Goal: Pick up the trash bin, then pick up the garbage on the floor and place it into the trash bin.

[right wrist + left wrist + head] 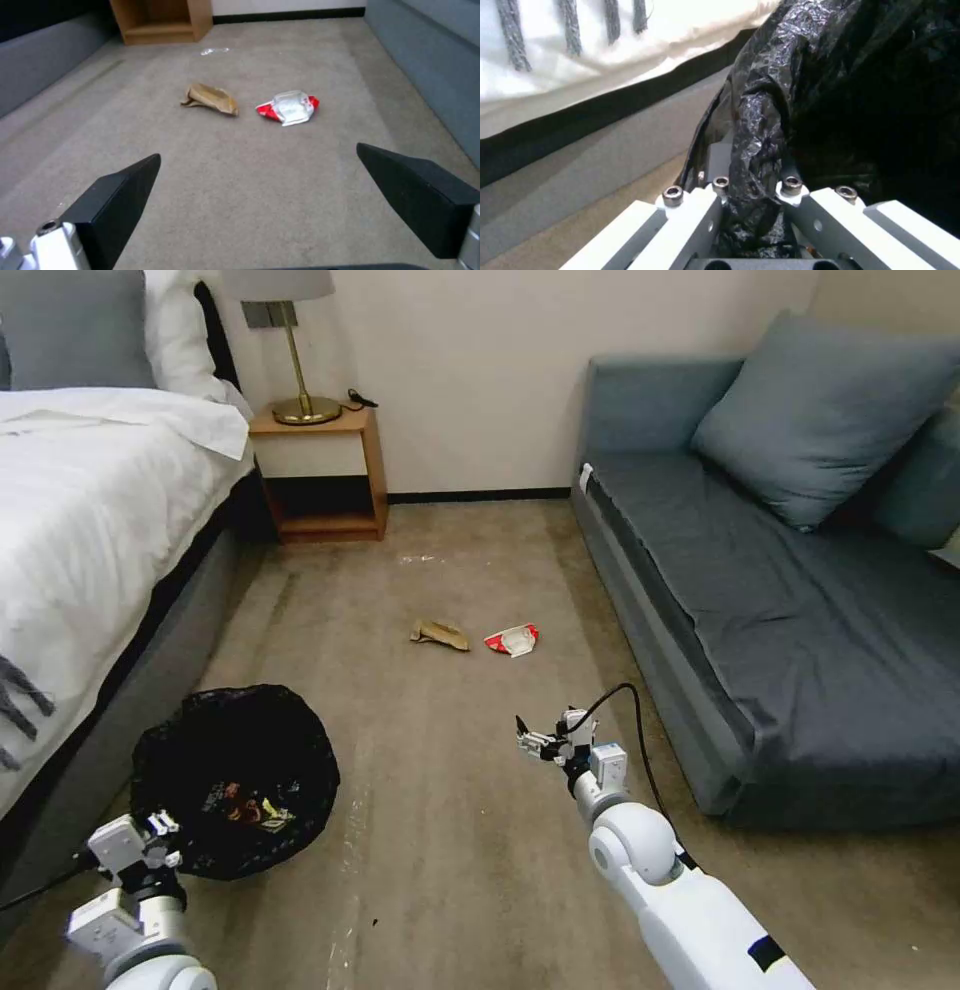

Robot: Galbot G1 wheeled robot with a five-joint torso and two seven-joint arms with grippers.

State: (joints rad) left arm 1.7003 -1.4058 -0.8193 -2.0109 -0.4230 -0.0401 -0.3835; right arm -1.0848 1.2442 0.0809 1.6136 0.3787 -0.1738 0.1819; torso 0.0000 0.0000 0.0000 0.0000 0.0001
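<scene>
A carpeted bedroom floor (450,830) runs between a white bed (90,500) and a grey sofa (760,600), and beside the bed the trash bin (235,775) sits on the floor, the left gripper (752,195) pinching a fold of its black liner. Farther out lie the tan paper wad (210,99) and, just beside it, the red-and-white wrapper (290,107). The right gripper (257,183), fingers spread wide, hovers short of both; it should probably centre over one piece and descend straight before closing.
</scene>
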